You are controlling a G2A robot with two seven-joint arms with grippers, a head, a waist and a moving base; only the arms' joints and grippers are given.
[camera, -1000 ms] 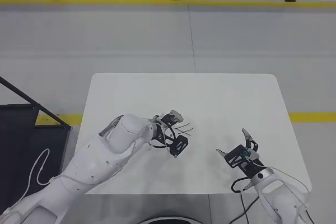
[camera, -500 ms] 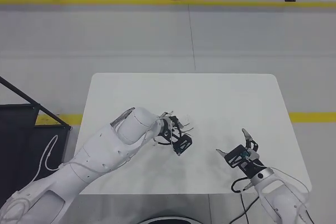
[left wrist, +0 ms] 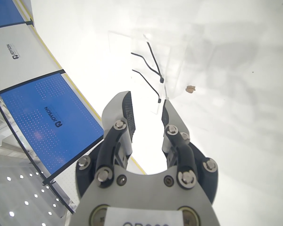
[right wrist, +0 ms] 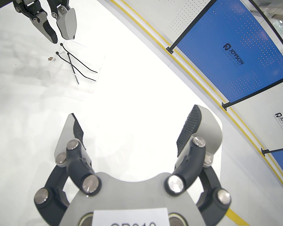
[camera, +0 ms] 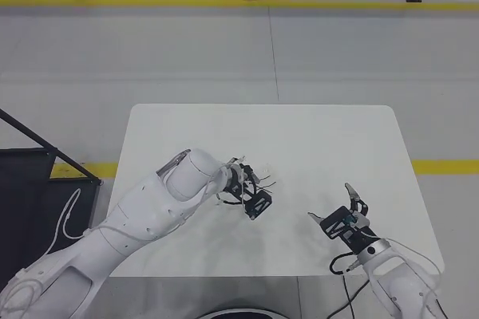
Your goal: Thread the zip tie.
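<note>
Three black zip ties (left wrist: 153, 66) lie crossed on a clear plastic plate (left wrist: 176, 71) near the middle of the white table (camera: 327, 135). My left gripper (left wrist: 147, 105) hovers just short of the nearest tie's head, open by a narrow gap with nothing between its fingers. From the top view the left gripper (camera: 251, 182) sits right beside the zip ties (camera: 265, 185). My right gripper (right wrist: 134, 118) is wide open and empty, well away from the zip ties (right wrist: 77, 64), near the table's front right (camera: 333, 203). The right wrist view also shows the left gripper (right wrist: 59, 35) over the tie heads.
A small brown crumb (left wrist: 190, 89) lies on the table beside the clear plate. Blue and white panel barriers (right wrist: 238, 55) stand beyond the table's edge. A yellow floor line (camera: 455, 167) runs past the table on both sides.
The left arm has shifted a little to the right and its wrist has turned, bringing the gripper up to the zip ties. The right arm has not moved.
</note>
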